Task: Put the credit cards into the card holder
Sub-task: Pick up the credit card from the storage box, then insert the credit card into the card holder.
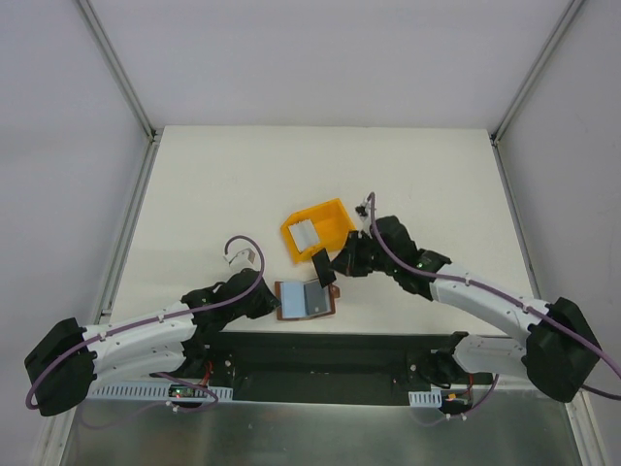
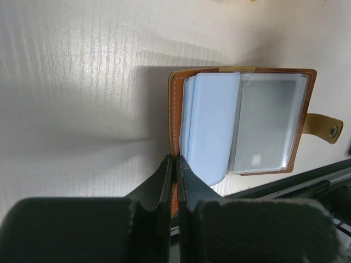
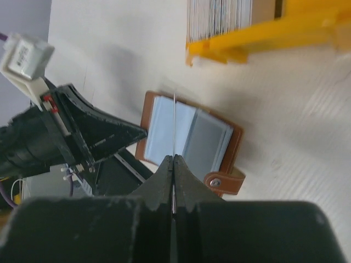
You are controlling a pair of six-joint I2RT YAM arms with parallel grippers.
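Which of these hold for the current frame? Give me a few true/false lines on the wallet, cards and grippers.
1. The card holder lies open on the table. True.
2. The right gripper is empty. False: it is shut on a credit card, seen edge-on above the card holder.
3. The left gripper pinches the card holder's brown edge. True.
4. The yellow bin is empty. False: a stack of cards sits in it.
5. The snap tab is fastened. False: it sticks out loose from the card holder's side.
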